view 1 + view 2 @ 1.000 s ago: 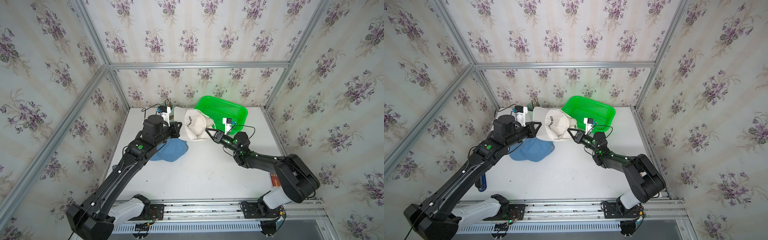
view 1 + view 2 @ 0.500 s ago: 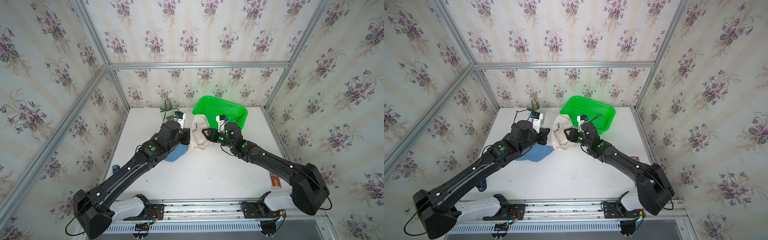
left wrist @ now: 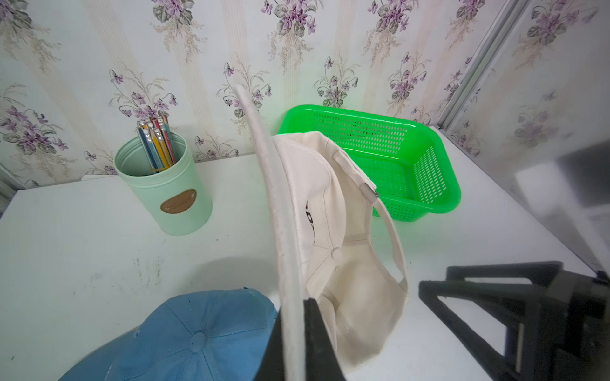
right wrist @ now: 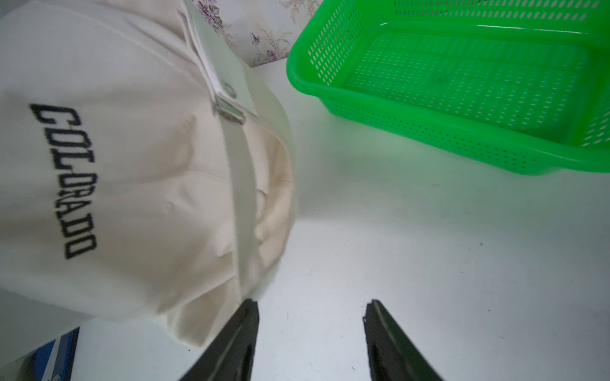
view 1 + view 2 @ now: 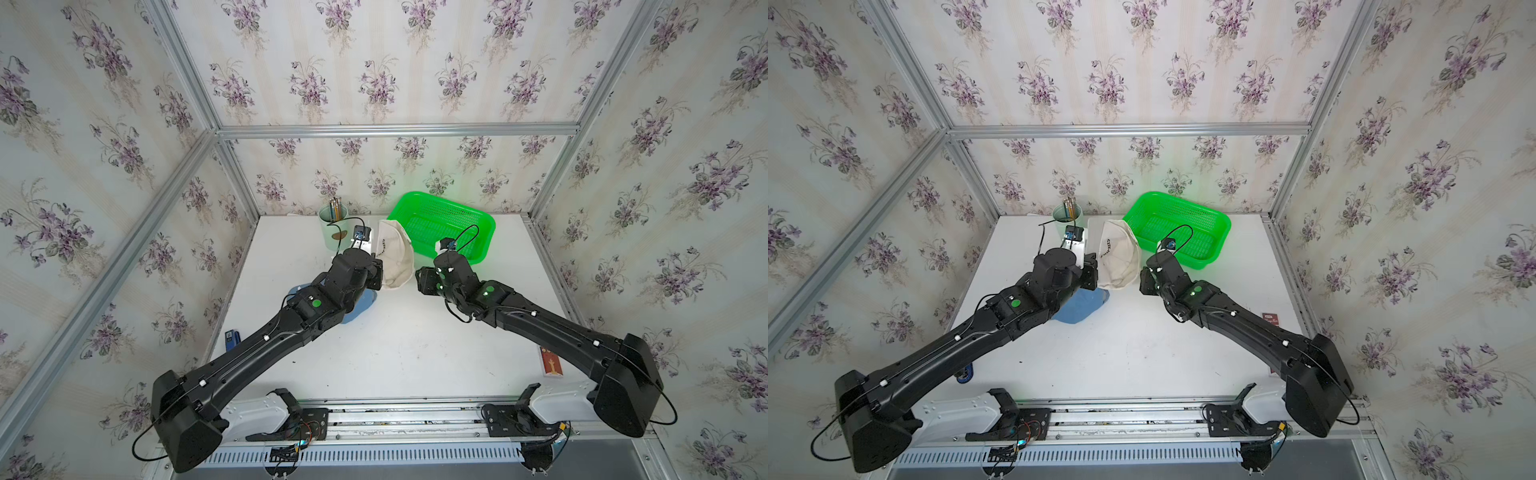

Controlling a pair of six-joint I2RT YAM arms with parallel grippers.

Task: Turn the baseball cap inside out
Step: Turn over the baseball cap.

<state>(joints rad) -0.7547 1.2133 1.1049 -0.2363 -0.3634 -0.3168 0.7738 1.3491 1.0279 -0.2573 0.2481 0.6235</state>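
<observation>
Here, the white table [image 5: 395, 353] spreads beneath both arms. Past the right gripper [image 4: 312, 330], well beyond its fingertips, stands the green mesh basket [image 3: 429, 178].

The cream baseball cap [image 5: 395, 257] hangs between the two grippers, in front of the basket in both top views. Its brim stands on edge and runs straight out from the left gripper [image 3: 295, 343], whose fingers [image 3: 320, 339] are pinched tight on the brim's near end. The crumpled crown sags off the brim on the side toward the right gripper. Whether its lower edge touches the table I cannot tell.

A blue cap [image 3: 185, 336] lies crown up on the table under the left gripper, on the side away from the right arm. Farther ahead of the left gripper on that same side stands a mint-green tin [image 3: 165, 194] holding pencils [image 3: 156, 142].

The right gripper is released: its two fingers stand apart with only bare table between them. One fingertip [image 4: 244, 326] sits just beside the crown's lower edge, and I cannot tell whether it touches.

Facing the right gripper is the black COLORADO lettering [image 4: 66, 178]. The cap's back strap crosses beside it, carrying a small metal buckle [image 4: 227, 110].
</observation>
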